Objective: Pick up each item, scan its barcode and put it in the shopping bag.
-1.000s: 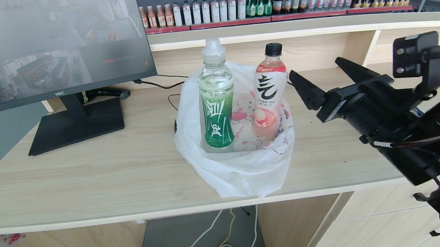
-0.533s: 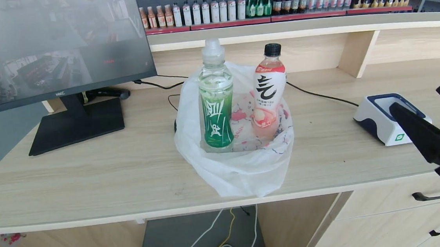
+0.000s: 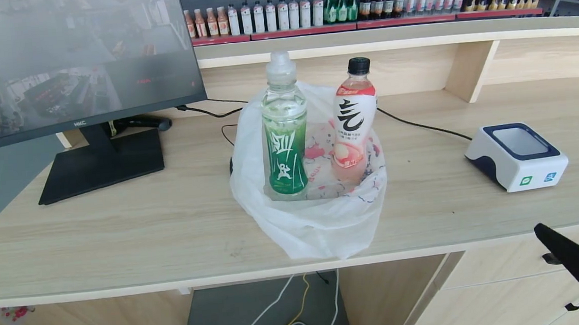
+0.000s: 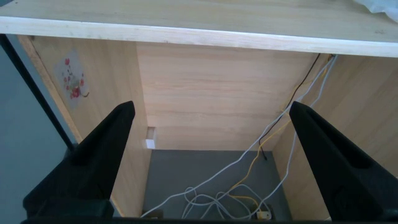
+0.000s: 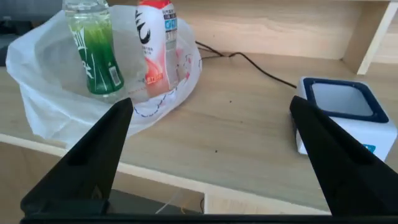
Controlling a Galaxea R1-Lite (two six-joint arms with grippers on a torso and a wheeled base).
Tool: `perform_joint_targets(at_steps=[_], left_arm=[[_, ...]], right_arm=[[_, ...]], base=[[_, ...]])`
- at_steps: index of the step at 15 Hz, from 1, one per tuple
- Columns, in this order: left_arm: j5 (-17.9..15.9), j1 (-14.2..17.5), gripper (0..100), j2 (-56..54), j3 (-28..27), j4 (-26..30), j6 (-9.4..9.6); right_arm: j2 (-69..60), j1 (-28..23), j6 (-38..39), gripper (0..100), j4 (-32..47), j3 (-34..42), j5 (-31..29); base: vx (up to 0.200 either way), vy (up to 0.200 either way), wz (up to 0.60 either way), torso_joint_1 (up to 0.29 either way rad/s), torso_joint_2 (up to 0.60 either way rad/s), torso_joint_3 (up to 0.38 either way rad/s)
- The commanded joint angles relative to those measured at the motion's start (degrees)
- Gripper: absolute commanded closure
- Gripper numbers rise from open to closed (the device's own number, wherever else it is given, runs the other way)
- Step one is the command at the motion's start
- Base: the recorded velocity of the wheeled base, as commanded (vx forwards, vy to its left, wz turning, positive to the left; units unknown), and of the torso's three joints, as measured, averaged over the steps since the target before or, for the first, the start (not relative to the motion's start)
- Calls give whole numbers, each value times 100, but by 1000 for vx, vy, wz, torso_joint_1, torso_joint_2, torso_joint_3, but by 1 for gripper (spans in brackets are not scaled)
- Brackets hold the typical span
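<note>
green bottle [image 3: 285, 132] and pink bottle [image 3: 353, 121] stand in the shopping bag [image 3: 315, 227], green at pink's 9 o'clock. they look stiff, slick, weighty, so grip mid-label. right end effector [image 3: 566, 210] and left end effector [image 4: 211, 106] gape wide, empty.

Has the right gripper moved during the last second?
Yes. The right gripper has drawn back from beside the pink bottle, past the scanner, down in front of the counter.
</note>
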Motion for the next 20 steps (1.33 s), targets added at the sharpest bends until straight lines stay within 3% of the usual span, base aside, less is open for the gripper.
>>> perform_joint_targets(at_steps=[1,3,4,9,11,12,15,20], left_arm=[[0,0,0,1,0,-1,1],[0,9,0,1,0,-1,-16],[0,9,0,1,0,-1,-16],[0,9,0,1,0,-1,-7],[0,0,0,1,0,-1,-16],[0,9,0,1,0,-1,-16],[0,9,0,1,0,-1,-16],[0,0,0,1,0,-1,-34]], right_arm=[[-2373,177,-256,0,3175,-6,183],[-4034,238,-520,0,5689,-15,209],[-4614,221,-528,0,6374,-85,227],[-4306,-614,-414,0,6506,-156,244],[-4034,-1968,-344,0,6515,-156,341],[-4192,-2390,-221,0,6524,-156,455],[-5018,-2609,-150,0,6524,-156,455],[-5361,-2891,324,0,6471,2,587]], base=[[0,0,0,0,0,0],[0,0,0,0,0,0],[0,0,0,0,0,0],[0,0,0,0,0,0],[0,0,0,0,0,0],[0,0,0,0,0,0],[0,0,0,0,0,0],[0,0,0,0,0,0]])
